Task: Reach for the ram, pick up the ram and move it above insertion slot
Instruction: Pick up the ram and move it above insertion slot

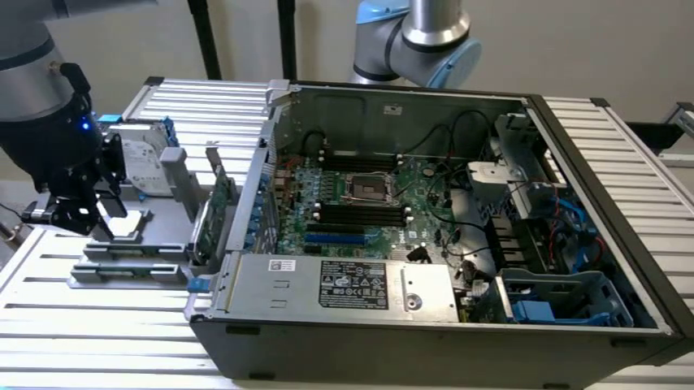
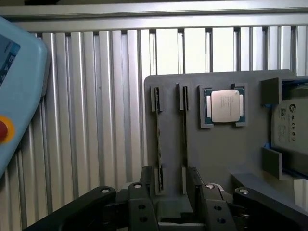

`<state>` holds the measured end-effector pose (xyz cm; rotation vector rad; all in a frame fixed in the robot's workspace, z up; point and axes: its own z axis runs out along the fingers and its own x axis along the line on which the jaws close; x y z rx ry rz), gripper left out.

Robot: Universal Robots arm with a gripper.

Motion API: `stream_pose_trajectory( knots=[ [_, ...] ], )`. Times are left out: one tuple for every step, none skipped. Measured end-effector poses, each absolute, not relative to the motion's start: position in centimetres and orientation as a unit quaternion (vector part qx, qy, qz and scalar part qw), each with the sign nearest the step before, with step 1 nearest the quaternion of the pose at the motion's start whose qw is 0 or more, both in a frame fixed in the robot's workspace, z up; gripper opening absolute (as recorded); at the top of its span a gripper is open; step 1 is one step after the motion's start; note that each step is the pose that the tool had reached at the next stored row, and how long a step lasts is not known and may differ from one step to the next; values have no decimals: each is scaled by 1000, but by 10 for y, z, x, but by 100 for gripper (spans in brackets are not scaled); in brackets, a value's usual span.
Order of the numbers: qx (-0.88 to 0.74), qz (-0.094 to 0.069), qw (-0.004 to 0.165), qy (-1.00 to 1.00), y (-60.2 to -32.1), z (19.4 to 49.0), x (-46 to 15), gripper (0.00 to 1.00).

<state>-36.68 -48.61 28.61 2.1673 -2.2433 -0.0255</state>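
Two ram sticks (image 2: 185, 134), seemingly, edge-on in gray holder (image 2: 216, 154) | jaws spread apart | drive label (image 2: 291, 125) illegible

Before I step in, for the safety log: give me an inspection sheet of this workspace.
Surface: ribbed aluminium table under grey fixture tray and open computer case.
Job's things: two thin long ram sticks on edge in the tray; black memory slots in the case.
Clutter: silver hard drive, square silver processor chip.
Grippers: black gripper over the sticks, jaws apart, holding nothing.
Cables: black cables inside the case.
Surroundings: light-blue pendant with red button.
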Motion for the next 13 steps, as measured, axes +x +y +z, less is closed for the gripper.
stream_pose_trajectory(
  knots=[
    [695,-8,11,-719,-486,284,-367,42],
    [695,-8,11,-718,-486,282,-367,42],
    [696,-8,11,-718,-486,281,-367,42],
    [696,-8,11,-718,-486,279,-367,42],
    [697,-8,11,-717,-486,277,-367,42],
    [697,-8,11,-717,-486,275,-368,42],
    [697,-8,11,-717,-486,273,-368,42],
    [698,-8,11,-716,-486,271,-368,42],
    [698,-8,11,-716,-486,270,-368,42],
    [698,-8,11,-716,-486,268,-368,42],
    [699,-8,11,-715,-486,266,-368,42],
    [699,-8,11,-715,-486,264,-369,42],
    [699,-8,11,-715,-486,262,-369,42]
  ],
)
